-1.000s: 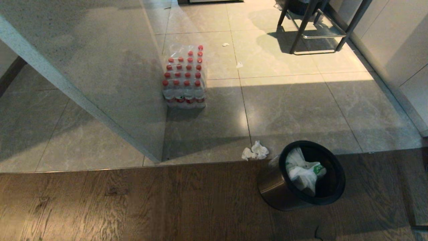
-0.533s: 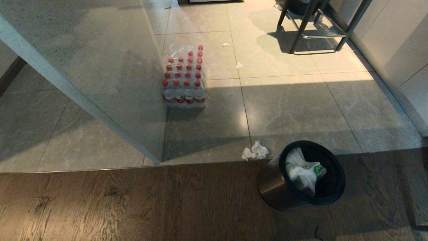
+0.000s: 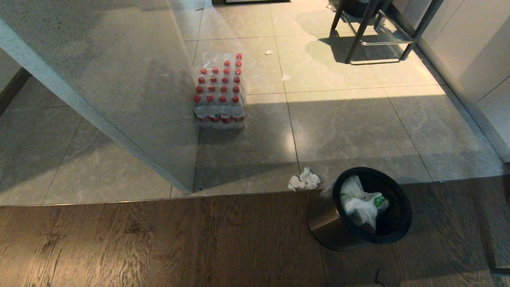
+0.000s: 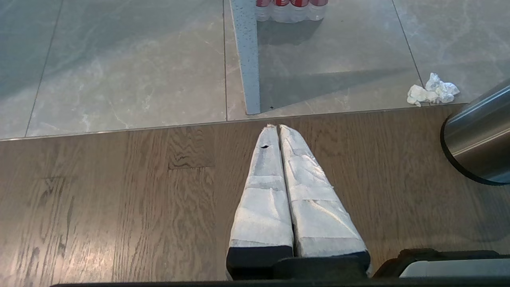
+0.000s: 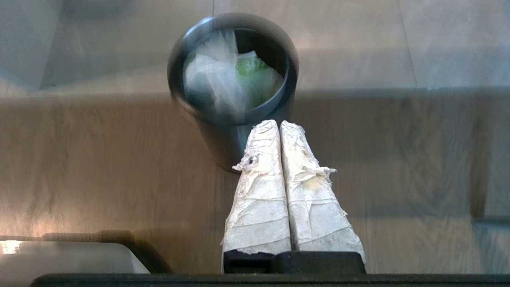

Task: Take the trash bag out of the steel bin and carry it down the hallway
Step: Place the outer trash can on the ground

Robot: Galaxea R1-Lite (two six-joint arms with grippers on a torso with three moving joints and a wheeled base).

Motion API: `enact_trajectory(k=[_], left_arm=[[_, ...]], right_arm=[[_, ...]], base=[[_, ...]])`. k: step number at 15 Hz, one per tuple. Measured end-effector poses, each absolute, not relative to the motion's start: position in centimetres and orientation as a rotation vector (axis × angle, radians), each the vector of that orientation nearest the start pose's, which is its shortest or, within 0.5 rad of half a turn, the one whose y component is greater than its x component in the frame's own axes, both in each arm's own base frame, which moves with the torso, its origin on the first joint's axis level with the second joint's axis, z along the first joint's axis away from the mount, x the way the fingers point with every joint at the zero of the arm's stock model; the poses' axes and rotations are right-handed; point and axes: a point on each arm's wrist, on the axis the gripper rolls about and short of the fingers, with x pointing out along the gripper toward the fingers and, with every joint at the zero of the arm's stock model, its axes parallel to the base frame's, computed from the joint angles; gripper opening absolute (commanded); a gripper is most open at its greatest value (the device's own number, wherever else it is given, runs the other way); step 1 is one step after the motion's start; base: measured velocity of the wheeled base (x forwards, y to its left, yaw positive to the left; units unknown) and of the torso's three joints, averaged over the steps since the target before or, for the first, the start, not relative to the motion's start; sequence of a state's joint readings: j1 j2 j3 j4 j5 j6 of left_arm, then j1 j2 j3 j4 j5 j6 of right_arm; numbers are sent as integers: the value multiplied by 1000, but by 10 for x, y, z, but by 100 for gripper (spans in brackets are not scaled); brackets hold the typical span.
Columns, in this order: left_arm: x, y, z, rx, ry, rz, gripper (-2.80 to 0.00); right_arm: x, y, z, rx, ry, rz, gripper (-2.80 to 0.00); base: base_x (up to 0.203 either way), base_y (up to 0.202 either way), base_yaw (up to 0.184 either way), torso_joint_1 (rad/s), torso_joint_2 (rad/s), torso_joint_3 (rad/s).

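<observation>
Neither head-view arm shows; wrist views show left end effector (image 4: 279, 126) and right end effector (image 5: 278, 122) closed, empty.

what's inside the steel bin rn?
The trash bag, crumpled white plastic with green print, sits inside the steel bin, below its black rim. Whatever lies under the bag, and the bin's bottom, is hidden.

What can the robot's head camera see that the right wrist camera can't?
Only the head view shows the pack of red-capped bottles, the crumpled tissue on the tiles and the chair legs. Only the right wrist view shows the right end effector, shut and empty, near the bin. Both show the steel bin standing on the wooden floor with the trash bag inside.
</observation>
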State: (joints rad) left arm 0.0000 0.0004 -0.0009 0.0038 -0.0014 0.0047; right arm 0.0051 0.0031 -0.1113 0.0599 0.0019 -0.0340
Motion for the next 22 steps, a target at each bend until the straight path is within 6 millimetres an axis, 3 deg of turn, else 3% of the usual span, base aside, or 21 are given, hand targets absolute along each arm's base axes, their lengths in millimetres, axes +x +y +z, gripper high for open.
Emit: enact_trajectory(k=[2,4,8,10,14,19,20,22], left_arm=[[-23,0,75,5,4,-1,-280],[-23,0,75,5,4,-2,-280],[-23,0,75,5,4,-1,-280],[-23,0,75,5,5,-2,-280],[-23,0,75,5,4,-2,-280],[-23,0,75,4,5,-2,-280],[-23,0,75,5,5,-2,-280],[-23,0,75,4,5,-2,-280]], right_arm=[[-46,0,144,-1,-80,2,-280],[-42,-1,180,49,52,0,-280],[10,-2,212,72,427,-58,-280],[50,1,207,68,563,-97,-280],[128,11,173,51,680,-137,-280],[219,23,119,3,752,-176,-280],[235,26,110,-5,749,-179,0],[268,28,97,-17,720,-195,0]], base=[[0,0,0,0,0,0],[0,0,0,0,0,0],[0,0,0,0,0,0],[0,0,0,0,0,0],[0,0,0,0,0,0],[0,0,0,0,0,0],[0,0,0,0,0,0],[0,0,0,0,0,0]])
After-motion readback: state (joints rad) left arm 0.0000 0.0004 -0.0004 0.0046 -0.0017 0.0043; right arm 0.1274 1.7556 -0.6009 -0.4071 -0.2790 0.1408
